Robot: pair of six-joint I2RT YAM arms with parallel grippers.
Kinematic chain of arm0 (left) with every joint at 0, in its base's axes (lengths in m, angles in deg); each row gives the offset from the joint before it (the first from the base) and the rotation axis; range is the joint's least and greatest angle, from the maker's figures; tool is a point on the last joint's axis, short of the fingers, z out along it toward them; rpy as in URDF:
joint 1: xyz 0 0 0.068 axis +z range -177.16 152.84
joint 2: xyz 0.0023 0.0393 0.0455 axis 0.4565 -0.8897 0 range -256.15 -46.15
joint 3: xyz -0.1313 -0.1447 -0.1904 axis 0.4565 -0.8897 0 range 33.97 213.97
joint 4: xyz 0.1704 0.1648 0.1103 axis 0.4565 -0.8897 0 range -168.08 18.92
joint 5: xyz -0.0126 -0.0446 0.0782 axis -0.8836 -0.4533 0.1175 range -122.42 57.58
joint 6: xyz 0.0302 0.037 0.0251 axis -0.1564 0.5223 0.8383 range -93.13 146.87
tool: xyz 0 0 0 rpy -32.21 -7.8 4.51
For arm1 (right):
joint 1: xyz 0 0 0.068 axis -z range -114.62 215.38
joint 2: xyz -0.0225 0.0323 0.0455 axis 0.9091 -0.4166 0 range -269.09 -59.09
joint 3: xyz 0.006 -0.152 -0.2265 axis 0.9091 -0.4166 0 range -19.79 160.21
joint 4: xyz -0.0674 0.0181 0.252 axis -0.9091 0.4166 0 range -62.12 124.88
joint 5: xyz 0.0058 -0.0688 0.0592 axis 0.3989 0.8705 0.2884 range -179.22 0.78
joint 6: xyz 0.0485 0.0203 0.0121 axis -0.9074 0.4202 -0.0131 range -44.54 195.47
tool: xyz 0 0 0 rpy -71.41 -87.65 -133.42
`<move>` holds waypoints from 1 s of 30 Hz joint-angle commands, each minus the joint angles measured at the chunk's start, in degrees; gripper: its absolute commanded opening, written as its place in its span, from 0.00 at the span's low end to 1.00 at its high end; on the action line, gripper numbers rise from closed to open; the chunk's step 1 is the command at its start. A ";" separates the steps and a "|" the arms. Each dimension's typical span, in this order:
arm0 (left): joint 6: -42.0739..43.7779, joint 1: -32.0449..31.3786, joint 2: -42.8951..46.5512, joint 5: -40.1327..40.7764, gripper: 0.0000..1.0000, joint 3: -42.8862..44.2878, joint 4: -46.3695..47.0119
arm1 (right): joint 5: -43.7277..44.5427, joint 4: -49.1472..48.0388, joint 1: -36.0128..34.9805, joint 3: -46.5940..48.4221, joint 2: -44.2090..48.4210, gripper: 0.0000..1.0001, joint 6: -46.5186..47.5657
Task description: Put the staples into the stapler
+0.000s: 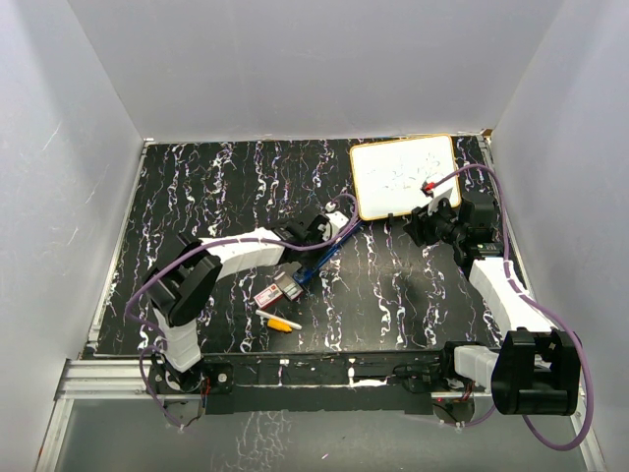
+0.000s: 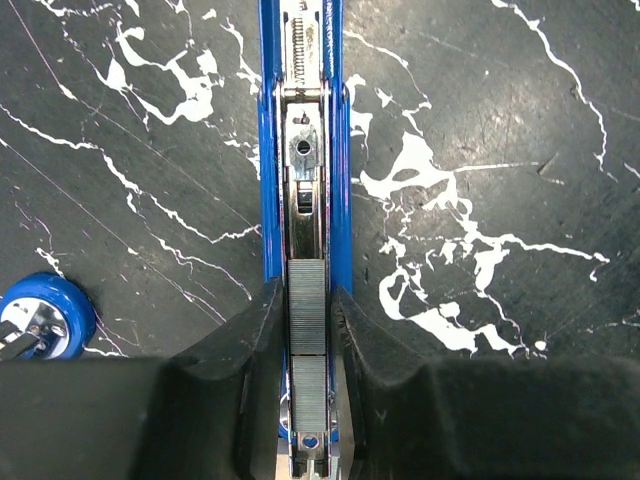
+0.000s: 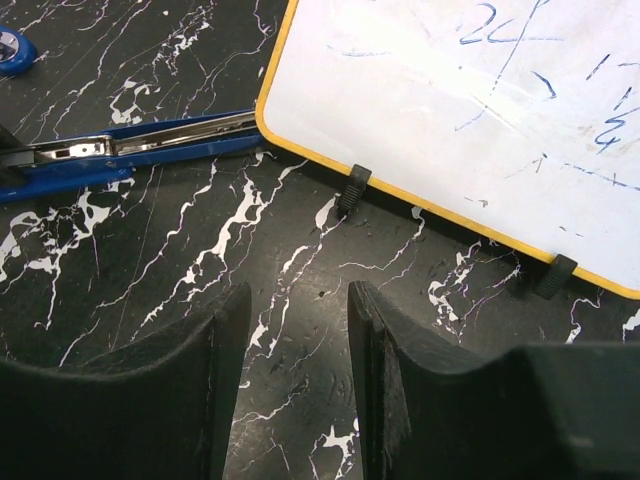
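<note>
My left gripper point(image 2: 307, 300) is pressed together across the blue metal stapler point(image 2: 338, 150), its pads flanking the silvery-grey staple strip point(image 2: 307, 330) seated in the open channel. Strip and stapler share one long axis, running straight away from the fingers toward the yellow-framed whiteboard point(image 3: 450, 120). My right gripper point(image 3: 298, 300) is spread and empty above the black marbled table point(image 3: 150, 260).

soft bright light falls from above, so shadows are faint. the shiny black table top with white veins point(image 1: 197, 197) looks clear. the yellow-edged whiteboard point(image 3: 480, 120) glares pale. close up, my black rubbery fingers point(image 2: 230, 400) look dark and a bit blurry.
</note>
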 commanded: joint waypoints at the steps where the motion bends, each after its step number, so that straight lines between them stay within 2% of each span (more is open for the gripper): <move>1: 3.51 -0.36 3.71 -3.23 0.00 -2.56 -4.95 | -0.87 -0.90 0.44 1.42 0.31 0.47 -0.14; 10: 11.52 -2.23 3.69 -10.89 0.00 -3.61 -5.57 | -4.02 1.17 0.44 1.96 -0.71 0.48 2.34; 18: 23.04 -2.52 3.87 -16.98 0.00 -3.82 -4.40 | -9.10 12.99 0.44 6.31 -3.33 0.51 12.75; 26: 32.69 -2.32 0.18 -20.61 0.06 -0.04 -5.16 | -9.34 27.13 0.46 6.99 -6.44 0.54 28.82; 30: 34.05 -1.89 -3.25 -22.51 0.15 3.86 -6.98 | -9.56 31.14 0.44 6.51 -9.41 0.59 34.12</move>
